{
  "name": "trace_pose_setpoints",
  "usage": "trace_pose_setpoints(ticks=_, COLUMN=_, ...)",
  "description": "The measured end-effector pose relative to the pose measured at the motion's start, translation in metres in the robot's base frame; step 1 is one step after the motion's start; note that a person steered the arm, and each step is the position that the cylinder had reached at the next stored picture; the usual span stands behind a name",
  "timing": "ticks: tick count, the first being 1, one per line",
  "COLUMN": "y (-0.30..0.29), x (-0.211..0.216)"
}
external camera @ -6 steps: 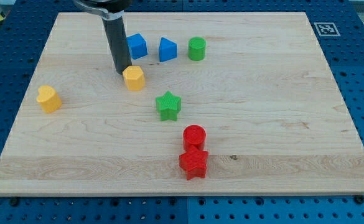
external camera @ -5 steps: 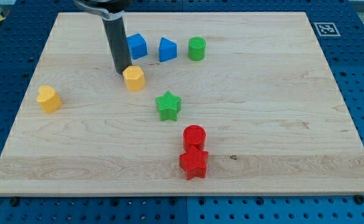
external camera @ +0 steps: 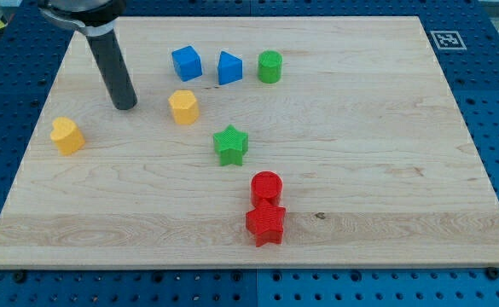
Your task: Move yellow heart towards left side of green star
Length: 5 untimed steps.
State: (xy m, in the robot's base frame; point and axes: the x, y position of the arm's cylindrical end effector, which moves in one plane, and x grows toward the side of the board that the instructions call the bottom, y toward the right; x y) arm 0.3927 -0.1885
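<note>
My tip [external camera: 125,106], a bare rod w/ nothing to close, touches no block; heart [external camera: 66,136] lies down-left of it, star [external camera: 230,144] far right of heart.

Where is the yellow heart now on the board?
The yellow heart lies near the view's left edge, left of and below my tip, far left of the green star.

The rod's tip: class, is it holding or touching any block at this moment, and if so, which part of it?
Nothing is held. My tip touches no block: it stands on bare board between the yellow heart and the yellow hexagonal block, apart from both.
</note>
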Motion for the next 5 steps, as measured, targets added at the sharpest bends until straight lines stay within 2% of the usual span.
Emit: trace_pose_setpoints(ticks=5, y=-0.076, x=0.01)
